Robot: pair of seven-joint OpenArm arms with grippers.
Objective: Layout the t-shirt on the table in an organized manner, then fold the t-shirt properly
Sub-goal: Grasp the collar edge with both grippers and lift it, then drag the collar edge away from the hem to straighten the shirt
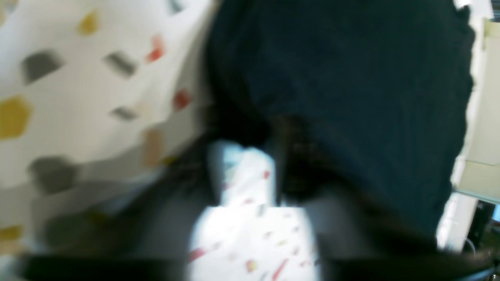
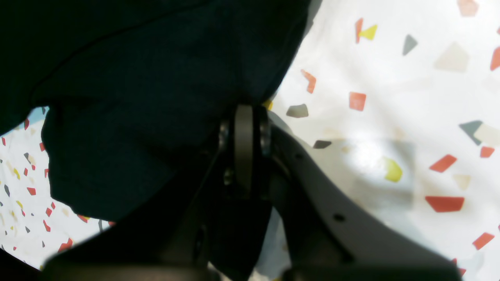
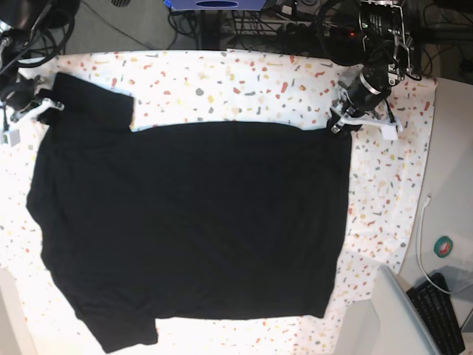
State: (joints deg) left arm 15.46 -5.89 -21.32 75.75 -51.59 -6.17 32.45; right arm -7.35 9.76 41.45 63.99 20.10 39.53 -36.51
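t-shirt (image 3: 192,222) corners at both jaws

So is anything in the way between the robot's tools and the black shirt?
Nothing visible. The left tool is closing on the t-shirt at its far right corner; the right tool grips its far left sleeve, on the table.

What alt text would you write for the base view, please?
A black t-shirt lies spread almost flat on a speckled white table. The left claw is closing on its upper right corner; the right claw grips a sleeve at upper left.
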